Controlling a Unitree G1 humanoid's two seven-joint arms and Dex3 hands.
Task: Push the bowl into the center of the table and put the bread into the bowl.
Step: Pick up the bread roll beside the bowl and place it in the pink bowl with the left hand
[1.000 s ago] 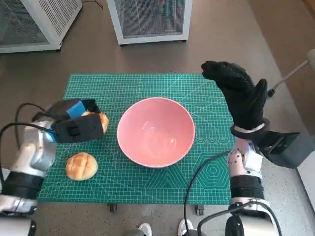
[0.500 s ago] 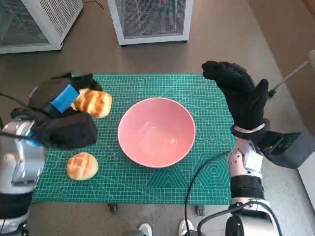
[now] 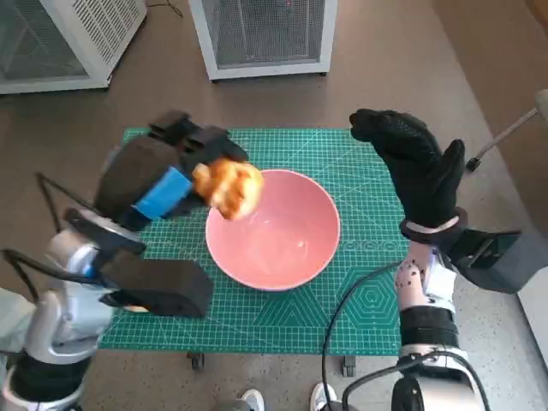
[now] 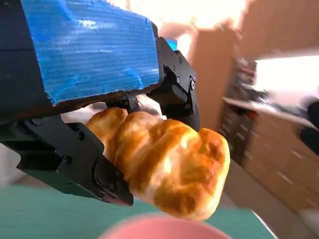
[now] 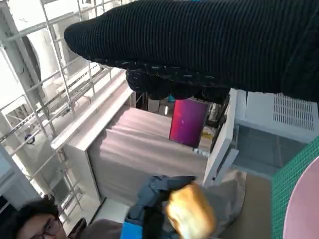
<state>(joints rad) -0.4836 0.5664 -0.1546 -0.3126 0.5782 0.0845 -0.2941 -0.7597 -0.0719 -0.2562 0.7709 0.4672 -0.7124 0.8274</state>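
A pink bowl [image 3: 282, 248] stands in the middle of the green cutting mat [image 3: 360, 282]. My left hand [image 3: 158, 175] holds a golden bread roll [image 3: 228, 187] in the air over the bowl's left rim. The left wrist view shows the roll [image 4: 164, 164] gripped between the black fingers [image 4: 75, 159], with the bowl's rim [image 4: 159, 231] just below. The right wrist view also catches the roll [image 5: 192, 214]. My right hand [image 3: 415, 167] is raised beside the bowl, right of it, fingers spread and holding nothing. A second roll is almost hidden behind my left forearm.
Two white mesh cabinets [image 3: 264, 34] stand on the floor beyond the mat. A thin metal rod [image 3: 505, 133] lies to the far right. A person [image 5: 35, 224] shows in the right wrist view.
My left hand has lifted the roll from the mat's left side and carried it rightward, up over the bowl's left rim. The right hand has stayed where it was.
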